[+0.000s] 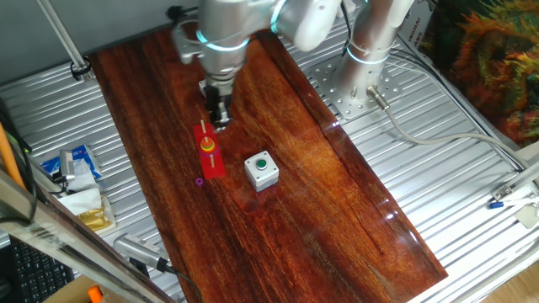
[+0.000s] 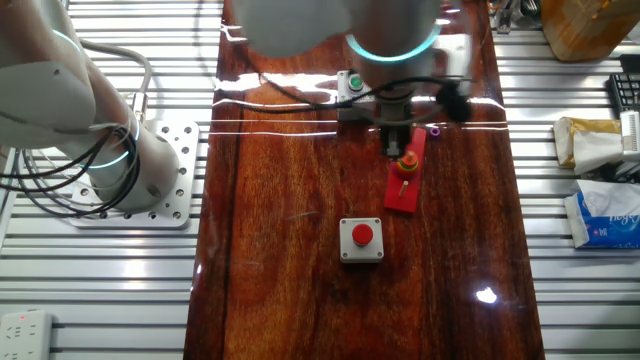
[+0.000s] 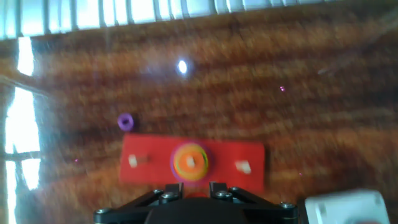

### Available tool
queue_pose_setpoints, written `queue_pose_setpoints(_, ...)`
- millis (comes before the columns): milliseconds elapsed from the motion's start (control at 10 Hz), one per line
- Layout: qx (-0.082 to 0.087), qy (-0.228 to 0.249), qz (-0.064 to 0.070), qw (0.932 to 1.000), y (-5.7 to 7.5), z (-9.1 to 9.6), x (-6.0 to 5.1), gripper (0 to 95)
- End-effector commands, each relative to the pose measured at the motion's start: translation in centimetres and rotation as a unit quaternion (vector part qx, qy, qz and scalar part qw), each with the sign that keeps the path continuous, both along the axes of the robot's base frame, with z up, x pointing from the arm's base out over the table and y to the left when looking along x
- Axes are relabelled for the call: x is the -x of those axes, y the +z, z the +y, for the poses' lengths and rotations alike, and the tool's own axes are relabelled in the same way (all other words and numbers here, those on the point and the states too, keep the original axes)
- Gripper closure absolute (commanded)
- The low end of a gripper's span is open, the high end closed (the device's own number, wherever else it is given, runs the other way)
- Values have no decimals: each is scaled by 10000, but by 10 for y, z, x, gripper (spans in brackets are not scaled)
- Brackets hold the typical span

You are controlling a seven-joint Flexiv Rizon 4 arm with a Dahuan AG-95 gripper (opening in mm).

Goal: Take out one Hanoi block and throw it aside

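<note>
A red base [image 3: 143,163] with pegs lies on the wooden table. A stack of rings [image 3: 189,160], orange at its centre, sits on the middle peg. It shows yellow in one fixed view [image 1: 208,145] and in the other fixed view [image 2: 407,161]. My gripper [image 3: 194,188] hangs well above the base's near edge, fingers [image 3: 168,186] close together. A small red shape between them is the Hanoi block [image 3: 196,195], mostly hidden. From the side, the gripper [image 1: 220,120] stands over the base's far end.
A tiny purple ring [image 3: 125,121] [image 1: 199,180] lies loose on the wood beside the base. A grey box with a green button [image 1: 262,168] stands close to the base. A second box with a red button [image 2: 361,240] stands about as close.
</note>
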State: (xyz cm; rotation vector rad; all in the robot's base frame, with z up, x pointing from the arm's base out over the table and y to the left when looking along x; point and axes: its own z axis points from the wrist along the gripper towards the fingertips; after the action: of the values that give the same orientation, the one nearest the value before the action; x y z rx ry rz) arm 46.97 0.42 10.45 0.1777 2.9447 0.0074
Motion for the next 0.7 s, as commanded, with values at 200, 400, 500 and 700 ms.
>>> queue_pose_setpoints(200, -72, 47, 53, 9999, -2, 2, 21, 950)
queue_pose_setpoints(400, -470, 110, 68, 9988, -2, 2, 26, 950)
queue_pose_setpoints(500, -666, 207, 49, 9976, -2, 2, 27, 570)
queue_pose_setpoints(700, -696, 230, 65, 9973, -2, 2, 27, 0)
